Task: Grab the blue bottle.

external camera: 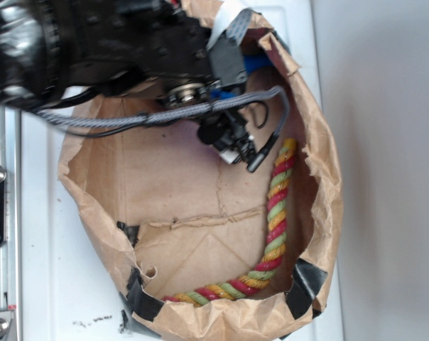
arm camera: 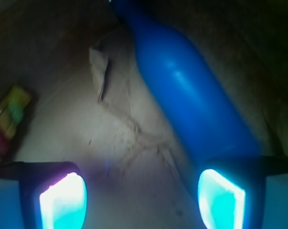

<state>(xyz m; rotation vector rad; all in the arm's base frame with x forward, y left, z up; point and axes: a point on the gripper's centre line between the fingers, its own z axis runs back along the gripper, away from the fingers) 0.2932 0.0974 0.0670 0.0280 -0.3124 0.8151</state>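
One blue bottle (arm camera: pixel 191 90) | lying ahead, by right finger | gripper (arm camera: pixel 141 198) wide, empty

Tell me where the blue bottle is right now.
The blue bottle lies on the floor of the paper bag, running diagonally across the wrist view's right half, its lower end at the open gripper's right finger.
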